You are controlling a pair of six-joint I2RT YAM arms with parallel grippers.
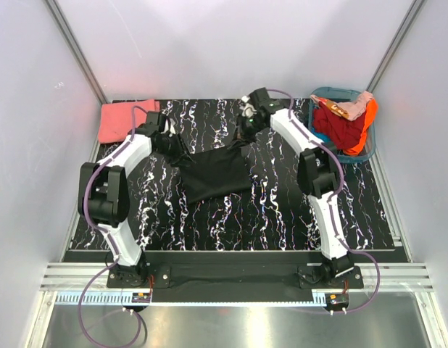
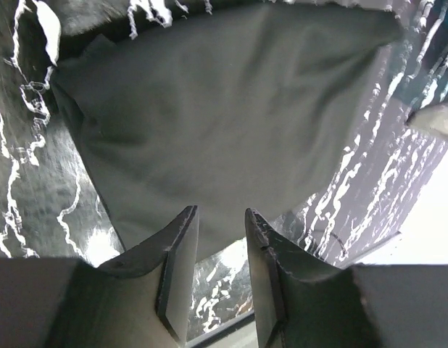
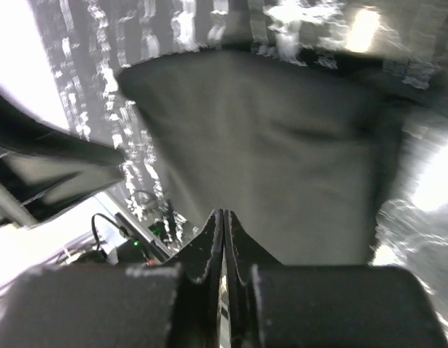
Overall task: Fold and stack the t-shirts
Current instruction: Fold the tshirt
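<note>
The marbled black table (image 1: 282, 210) is occupied at its middle by the black t-shirt (image 1: 217, 174), spread flat. The teal basket (image 1: 331, 91) of clothes is set at the far right corner, the coral-pink t-shirt (image 1: 122, 119) at the far left. At the black shirt's far corners, the left gripper (image 2: 221, 214) is held parted and empty; the right gripper (image 3: 223, 214) is clenched, with nothing seen gripped.

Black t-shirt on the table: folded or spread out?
Folded: the black t-shirt lies as a compact, roughly rectangular panel, with no sleeves sticking out.
</note>
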